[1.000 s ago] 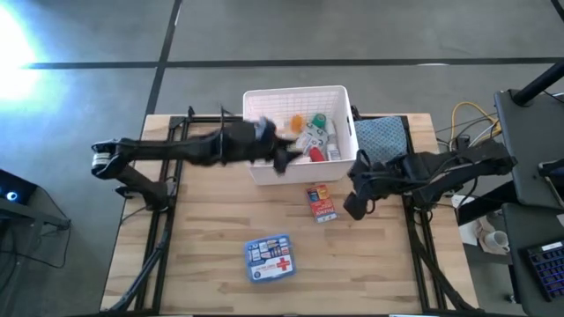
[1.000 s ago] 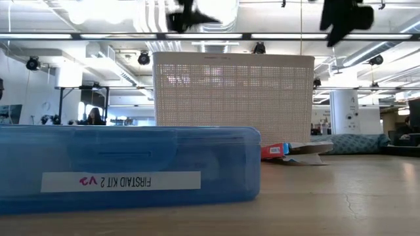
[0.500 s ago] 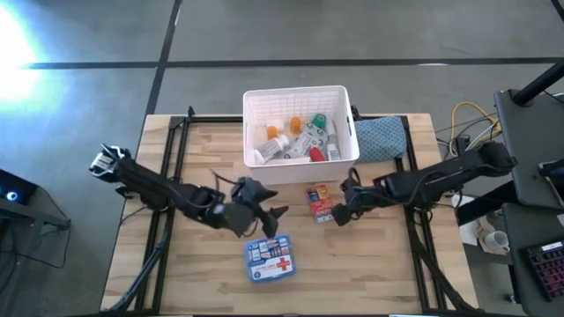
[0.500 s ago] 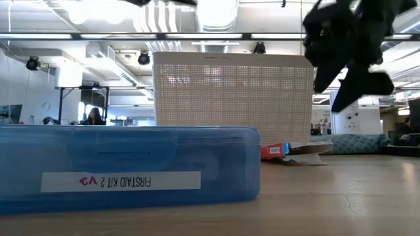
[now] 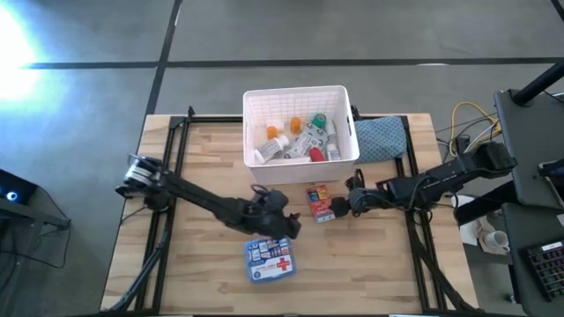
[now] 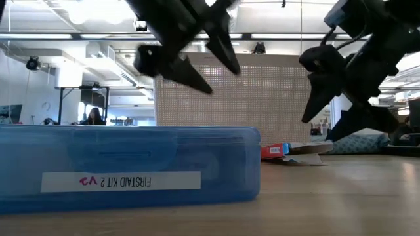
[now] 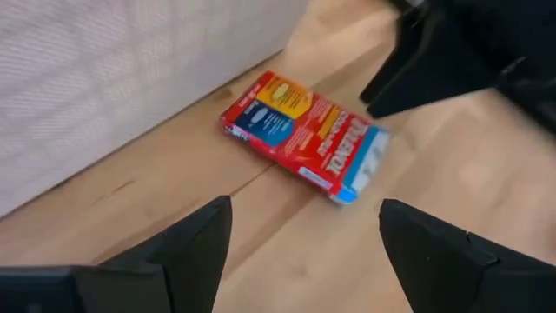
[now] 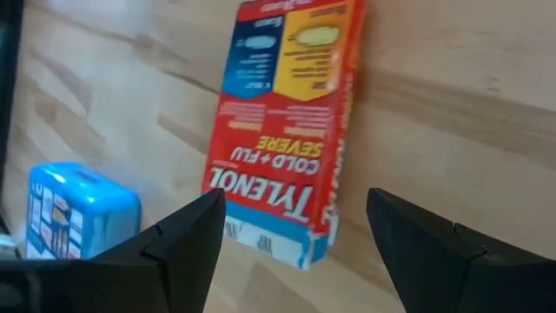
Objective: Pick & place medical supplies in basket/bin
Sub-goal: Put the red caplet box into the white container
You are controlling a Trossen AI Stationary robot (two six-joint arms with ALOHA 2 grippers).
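- Tylenol box [image 5: 320,202] lies flat on the desk [image 5: 203,176], just in front of the white basket [image 5: 300,97]
- We see the right end effector [image 5: 342,205] has dropped beside it, fingers spread, empty; grasp looks imminent
- The left end effector [image 5: 284,225], released, has swung from the basket toward the blue first-aid kit [image 5: 270,257]

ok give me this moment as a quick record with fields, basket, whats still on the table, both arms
basket: white basket at table's far side, holding bottles and packets
on table: red medicine box in front of basket; blue first-aid kit nearer the front edge
left gripper: open, above the kit's far edge
right gripper: open, beside the red box
cloth: blue-grey cloth right of basket
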